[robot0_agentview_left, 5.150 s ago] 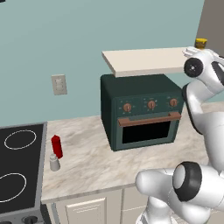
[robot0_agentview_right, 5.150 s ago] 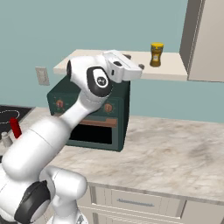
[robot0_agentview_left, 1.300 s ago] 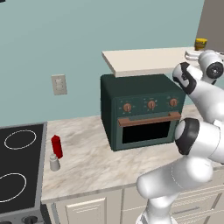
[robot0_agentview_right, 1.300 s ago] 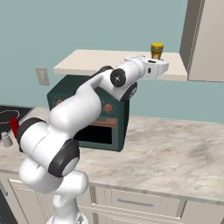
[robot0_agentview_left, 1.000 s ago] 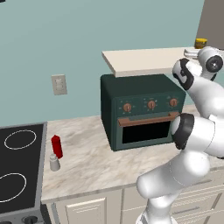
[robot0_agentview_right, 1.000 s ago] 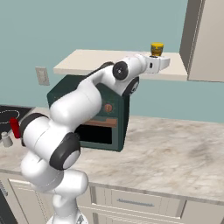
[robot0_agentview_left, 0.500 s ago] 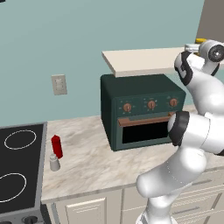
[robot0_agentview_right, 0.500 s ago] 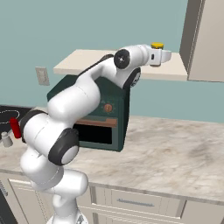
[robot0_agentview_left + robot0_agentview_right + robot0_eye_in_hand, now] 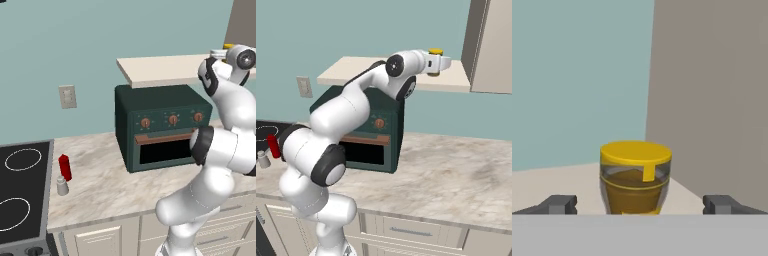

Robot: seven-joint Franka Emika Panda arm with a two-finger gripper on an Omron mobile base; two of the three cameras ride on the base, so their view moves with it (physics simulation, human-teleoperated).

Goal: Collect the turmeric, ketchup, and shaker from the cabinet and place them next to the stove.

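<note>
Turmeric jar (image 9: 635,177) upright on cabinet shelf board (image 9: 356,70), near its right end beside taupe door (image 9: 491,45); yellow lid on. Gripper (image 9: 639,205) at shelf height, jaws spread wide, one fingertip (image 9: 559,204) each side of jar, not touching it. Ketchup bottle (image 9: 64,167) and shaker (image 9: 62,185) on marble counter (image 9: 110,185), at left edge just beside stove (image 9: 22,192), nearly touching each other. Green toaster oven (image 9: 160,125) under shelf.

Turmeric (image 9: 635,180) base behind the bottom grey band
</note>
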